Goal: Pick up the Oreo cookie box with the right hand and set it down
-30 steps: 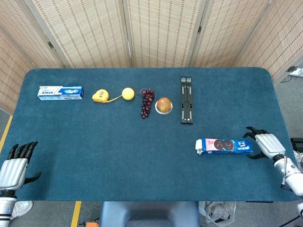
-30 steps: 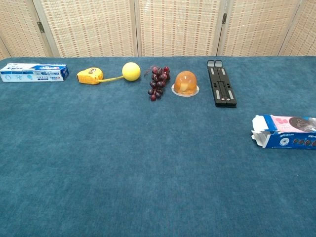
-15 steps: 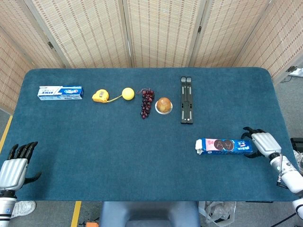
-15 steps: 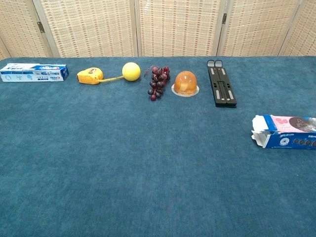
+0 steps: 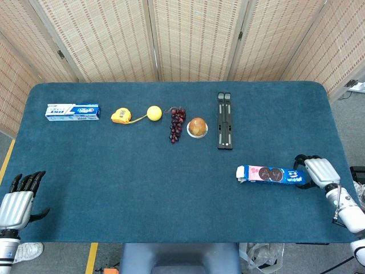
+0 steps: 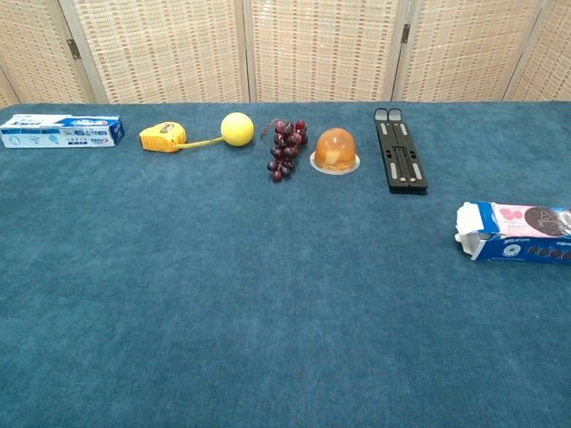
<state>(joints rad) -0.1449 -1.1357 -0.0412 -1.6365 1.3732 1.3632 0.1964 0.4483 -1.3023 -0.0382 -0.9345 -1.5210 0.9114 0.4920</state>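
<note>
The blue Oreo cookie box (image 5: 268,174) lies lengthwise at the table's right front, its torn open flap pointing left. In the chest view the Oreo cookie box (image 6: 517,234) runs off the right edge. My right hand (image 5: 316,171) wraps its dark fingers around the box's right end and holds it. This hand does not show in the chest view. My left hand (image 5: 18,201) hangs off the front left corner of the table, fingers apart, holding nothing.
Along the back of the blue table (image 5: 142,188) stand a toothpaste box (image 5: 72,111), a yellow tape measure (image 5: 121,116), a yellow ball (image 5: 154,112), dark grapes (image 5: 177,124), an orange jelly cup (image 5: 197,127) and a black folding stand (image 5: 224,128).
The right hand has closed on the box's right end. The box has shifted and turned slightly, and sits a little higher in the chest view. The left hand has not moved.
</note>
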